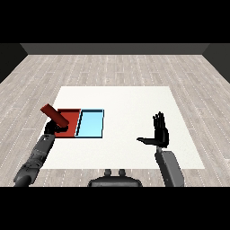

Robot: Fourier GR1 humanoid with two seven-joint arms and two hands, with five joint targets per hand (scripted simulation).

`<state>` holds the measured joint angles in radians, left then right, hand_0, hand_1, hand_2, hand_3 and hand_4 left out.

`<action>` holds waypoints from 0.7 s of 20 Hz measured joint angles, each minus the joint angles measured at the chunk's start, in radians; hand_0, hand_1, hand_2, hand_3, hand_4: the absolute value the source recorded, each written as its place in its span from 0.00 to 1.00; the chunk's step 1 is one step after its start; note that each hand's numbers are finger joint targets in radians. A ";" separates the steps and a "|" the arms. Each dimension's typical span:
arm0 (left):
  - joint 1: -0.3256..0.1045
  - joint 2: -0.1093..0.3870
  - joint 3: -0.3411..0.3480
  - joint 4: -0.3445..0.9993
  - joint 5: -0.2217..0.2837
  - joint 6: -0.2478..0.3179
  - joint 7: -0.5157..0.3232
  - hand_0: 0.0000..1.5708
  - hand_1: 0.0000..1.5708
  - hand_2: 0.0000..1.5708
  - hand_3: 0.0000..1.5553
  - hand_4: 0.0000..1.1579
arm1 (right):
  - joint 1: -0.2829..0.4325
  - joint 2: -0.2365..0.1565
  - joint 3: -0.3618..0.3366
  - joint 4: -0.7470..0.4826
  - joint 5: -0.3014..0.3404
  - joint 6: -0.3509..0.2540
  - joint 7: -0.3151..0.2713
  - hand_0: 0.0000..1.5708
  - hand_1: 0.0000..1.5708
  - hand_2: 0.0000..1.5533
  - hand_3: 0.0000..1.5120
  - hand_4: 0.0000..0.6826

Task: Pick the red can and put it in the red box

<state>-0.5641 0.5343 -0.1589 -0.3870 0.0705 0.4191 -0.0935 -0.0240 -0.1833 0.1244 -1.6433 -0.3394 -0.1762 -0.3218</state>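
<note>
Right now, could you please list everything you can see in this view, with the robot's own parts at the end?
Table: one, white, in the middle of the view on a pale wood-plank floor.
Red tray: one, red, on the table's left part, touching the blue tray's left side.
Blue tray: one, light blue, just right of the red tray.
Can: one, dark red, tilted, held at the red tray's left edge.
Left hand: one, black, on a grey forearm, curled round the can's lower end.
Right hand: one, black, on a grey forearm, over the table's right part, fingers straight up, thumb out to the side, holding nothing.
</note>
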 measured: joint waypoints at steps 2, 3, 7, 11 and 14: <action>-0.026 -0.015 -0.001 0.078 -0.013 -0.015 -0.001 0.71 0.71 0.66 0.00 0.56 | -0.014 0.000 -0.008 0.020 0.002 0.000 -0.003 0.00 0.00 0.00 0.00 0.00; -0.036 -0.022 -0.002 0.112 -0.020 -0.026 -0.005 0.56 0.56 0.59 0.50 0.45 | -0.018 0.001 -0.013 0.030 0.000 0.005 -0.011 0.00 0.00 0.00 0.00 0.00; -0.066 -0.029 -0.024 0.206 -0.053 -0.106 -0.022 0.00 0.00 0.00 0.00 0.00 | -0.041 0.020 -0.012 0.084 0.010 0.012 -0.049 0.00 0.00 0.00 0.00 0.00; -0.115 -0.035 -0.024 0.279 -0.071 -0.127 -0.012 0.00 0.00 0.00 0.00 0.00 | -0.062 0.027 -0.018 0.103 0.011 0.017 -0.054 0.00 0.00 0.00 0.00 0.00; -0.119 -0.023 0.056 0.249 0.002 -0.130 -0.096 0.00 0.00 0.00 0.00 0.00 | -0.055 0.029 -0.018 0.102 0.006 0.030 -0.063 0.00 0.00 0.00 0.00 0.00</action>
<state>-0.6832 0.5111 -0.1033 -0.1379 0.0723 0.2889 -0.1897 -0.0792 -0.1545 0.1069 -1.5410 -0.3339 -0.1458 -0.3845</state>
